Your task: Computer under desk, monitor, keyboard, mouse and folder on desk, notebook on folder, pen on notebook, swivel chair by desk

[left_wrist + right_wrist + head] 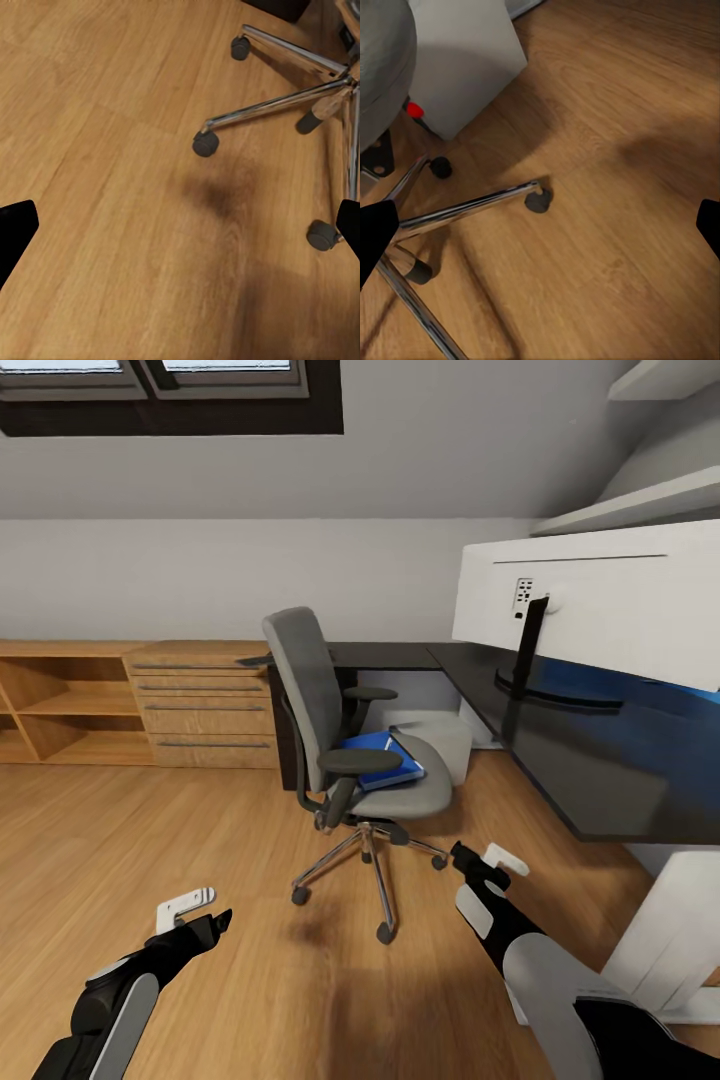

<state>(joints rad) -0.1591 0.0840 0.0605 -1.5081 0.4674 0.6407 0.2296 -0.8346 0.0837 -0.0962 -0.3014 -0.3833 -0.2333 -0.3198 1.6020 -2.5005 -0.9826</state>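
Note:
The swivel chair (340, 740) stands on the wood floor just left of the black-topped desk (590, 770), its back to the left. The blue folder (385, 758) lies on its grey seat. The monitor (600, 600) stands on the desk, white back facing me. The light-grey computer (445, 738) sits under the desk behind the chair; its red dot (414, 110) shows in the right wrist view. My left gripper (195, 920) hangs open above the floor, left of the chair's chrome base (300, 97). My right gripper (485, 865) is open and empty beside the chair base (457, 210).
A light wooden drawer chest (200, 705) and open shelves (60, 705) line the back wall at left. The desk's white panel leg (670, 930) stands close to my right arm. Wall shelves (640, 500) hang above the monitor. Bare floor stretches out at left.

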